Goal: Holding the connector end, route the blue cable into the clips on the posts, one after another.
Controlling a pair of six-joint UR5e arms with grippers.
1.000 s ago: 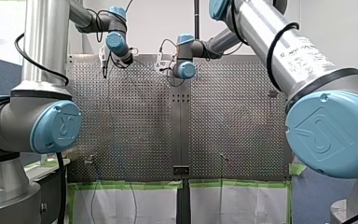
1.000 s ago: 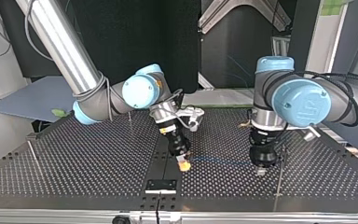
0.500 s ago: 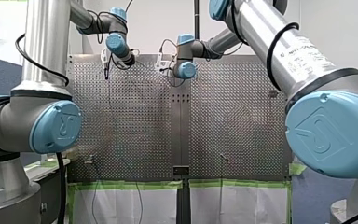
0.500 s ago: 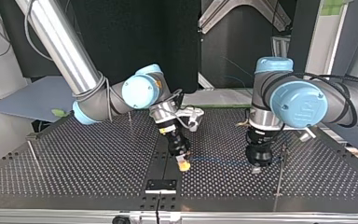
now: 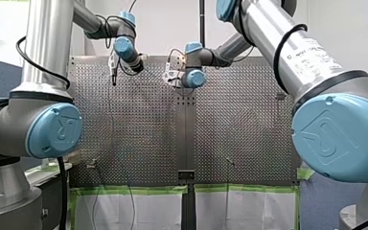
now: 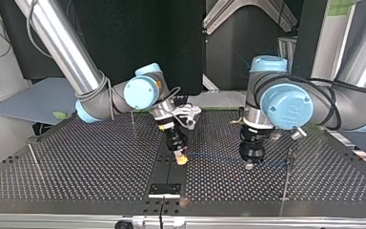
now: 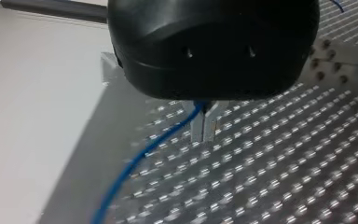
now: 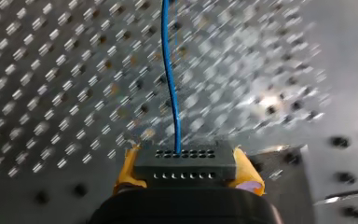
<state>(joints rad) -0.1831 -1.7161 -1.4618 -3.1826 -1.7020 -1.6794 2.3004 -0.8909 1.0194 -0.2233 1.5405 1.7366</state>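
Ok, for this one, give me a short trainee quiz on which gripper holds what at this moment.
1. True or false: my right gripper holds the black connector.
2. Pick one. My left gripper is: A open and empty; B shut on the blue cable; C shut on the connector.
3. Fill in: the pads on my right gripper are ____ in colour.

Key: 1 true; 2 B; 3 yellow.

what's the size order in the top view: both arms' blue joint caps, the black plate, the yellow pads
my left arm's blue cap
my right arm's blue cap
black plate
yellow pads
Caps may match; the left looks nearer.
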